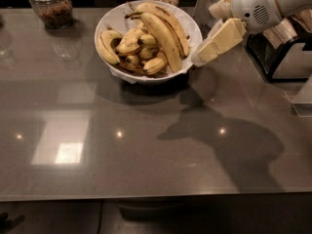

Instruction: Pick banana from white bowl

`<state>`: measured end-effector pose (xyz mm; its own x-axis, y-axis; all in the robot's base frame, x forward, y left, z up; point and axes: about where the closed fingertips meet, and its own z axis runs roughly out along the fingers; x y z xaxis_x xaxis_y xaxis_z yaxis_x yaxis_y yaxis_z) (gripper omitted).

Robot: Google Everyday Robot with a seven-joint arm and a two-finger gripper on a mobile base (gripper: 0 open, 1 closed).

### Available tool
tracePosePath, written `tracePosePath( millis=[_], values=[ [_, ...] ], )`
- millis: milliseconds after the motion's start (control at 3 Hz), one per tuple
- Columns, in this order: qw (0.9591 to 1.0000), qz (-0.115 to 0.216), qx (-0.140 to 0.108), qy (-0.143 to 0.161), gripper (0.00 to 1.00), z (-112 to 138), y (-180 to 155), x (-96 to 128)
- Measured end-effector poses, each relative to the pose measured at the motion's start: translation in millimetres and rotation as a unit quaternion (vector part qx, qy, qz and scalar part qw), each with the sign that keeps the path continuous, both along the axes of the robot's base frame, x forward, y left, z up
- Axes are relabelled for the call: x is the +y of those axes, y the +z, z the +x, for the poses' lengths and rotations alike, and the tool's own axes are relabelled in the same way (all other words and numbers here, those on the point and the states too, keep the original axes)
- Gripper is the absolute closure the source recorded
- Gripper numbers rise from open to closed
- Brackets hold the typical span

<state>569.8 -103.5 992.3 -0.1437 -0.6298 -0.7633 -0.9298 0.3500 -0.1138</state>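
Pincer (200, 57) just beside the white bowl (115, 19) of bananas (163, 30) — it gapes wide

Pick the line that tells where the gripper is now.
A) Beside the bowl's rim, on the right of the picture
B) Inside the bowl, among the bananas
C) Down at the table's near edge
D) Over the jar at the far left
A: the gripper hangs just outside the rim of the white bowl, clear of the bananas and far from the jar.
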Motion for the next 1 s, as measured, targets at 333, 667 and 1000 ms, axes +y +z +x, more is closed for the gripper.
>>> tracePosePath(
  millis=[333,667,1000],
  values=[
    [0.9985,0.04,0.037,-0.008,0.0,28,-15,28],
    [0.9963,0.057,0.061,-0.016,0.0,52,-33,43],
    [0.9948,0.063,0.078,-0.016,0.0,66,-46,56]
  ],
)
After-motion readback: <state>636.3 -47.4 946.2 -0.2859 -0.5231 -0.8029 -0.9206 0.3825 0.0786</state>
